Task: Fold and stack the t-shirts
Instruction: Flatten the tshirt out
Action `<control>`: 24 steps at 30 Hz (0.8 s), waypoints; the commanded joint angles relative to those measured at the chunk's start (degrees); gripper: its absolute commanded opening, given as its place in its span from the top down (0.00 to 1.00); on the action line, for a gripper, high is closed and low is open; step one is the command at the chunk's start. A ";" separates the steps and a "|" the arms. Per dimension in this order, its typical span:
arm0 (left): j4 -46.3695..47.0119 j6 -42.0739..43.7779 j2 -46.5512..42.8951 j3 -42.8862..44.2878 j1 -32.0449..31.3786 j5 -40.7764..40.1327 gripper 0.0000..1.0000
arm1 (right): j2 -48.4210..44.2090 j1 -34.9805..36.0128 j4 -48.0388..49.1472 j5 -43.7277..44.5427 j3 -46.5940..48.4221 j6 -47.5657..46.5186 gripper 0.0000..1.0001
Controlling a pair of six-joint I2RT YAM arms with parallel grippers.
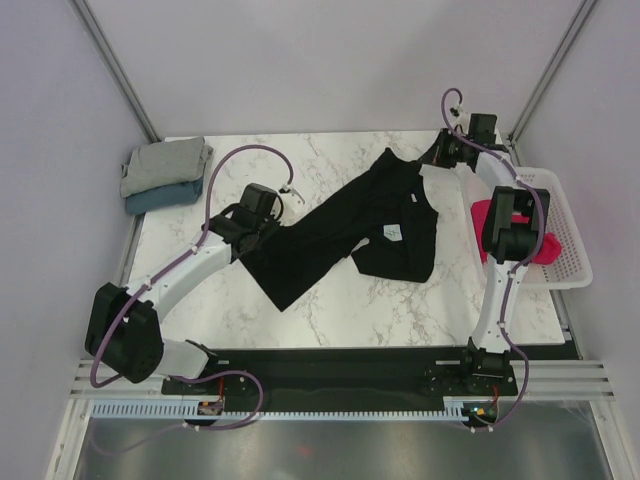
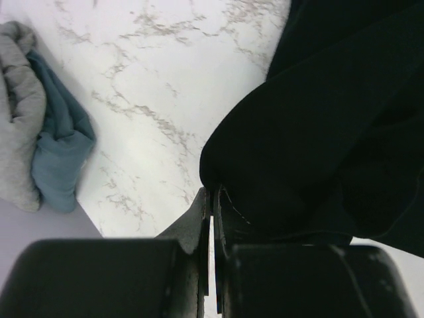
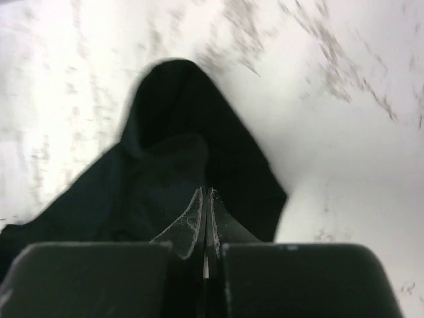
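1. Left gripper (image 2: pixel 212 199): we see its two fingers pressed together on the lower-left edge of the black t-shirt (image 1: pixel 340 230). The cloth bunches against the right-hand finger in the left wrist view.

2. Right gripper (image 3: pixel 207 195): we see its fingers pressed together on a fold of the same black cloth, which stands up in a peak just past the fingertips. In the overhead view this grip is at the far right corner of the marble-patterned table (image 1: pixel 330 310).

3. Position of the black t-shirt: it is stretched diagonally across the table between the two grippers. One long band runs down to the left. A wider part is folded over on the right, near the table's middle.

4. Labelling: a small white tag (image 1: pixel 393 232) lies on the folded part. We cannot read any print on it at this size.

5. Stack: the grey t-shirt (image 1: pixel 165 162) lies folded on top of the dusty blue t-shirt (image 1: pixel 160 197) at the far left corner of the table, well apart from the black one.

6. The pink-red t-shirt (image 1: pixel 481 215) lies in the white mesh basket (image 1: pixel 572 262) at the table's right edge, partly hidden behind the right arm.
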 commanded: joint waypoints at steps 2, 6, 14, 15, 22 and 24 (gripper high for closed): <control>8.62 4.46 -4.05 0.47 0.82 -5.39 0.98 | -16.05 0.00 2.25 -5.28 3.88 2.03 1.00; 11.96 6.75 -5.80 1.78 1.18 -7.93 0.98 | -22.66 -0.96 2.69 -7.92 5.64 3.87 1.00; 14.17 5.52 -12.65 7.32 1.97 -8.82 0.98 | -41.11 -2.28 4.19 -4.60 -3.32 -3.75 1.00; 13.99 5.87 -13.36 7.85 1.97 -8.56 0.98 | -42.78 -2.37 4.01 -4.16 -4.45 -4.38 1.00; 12.15 10.18 -20.21 16.63 1.97 -6.01 0.98 | -58.50 -3.43 0.06 -3.63 -7.80 -6.40 1.00; 12.14 10.18 -21.53 19.36 1.97 -6.01 0.98 | -62.21 -3.69 -0.47 -2.05 -9.29 -7.10 1.00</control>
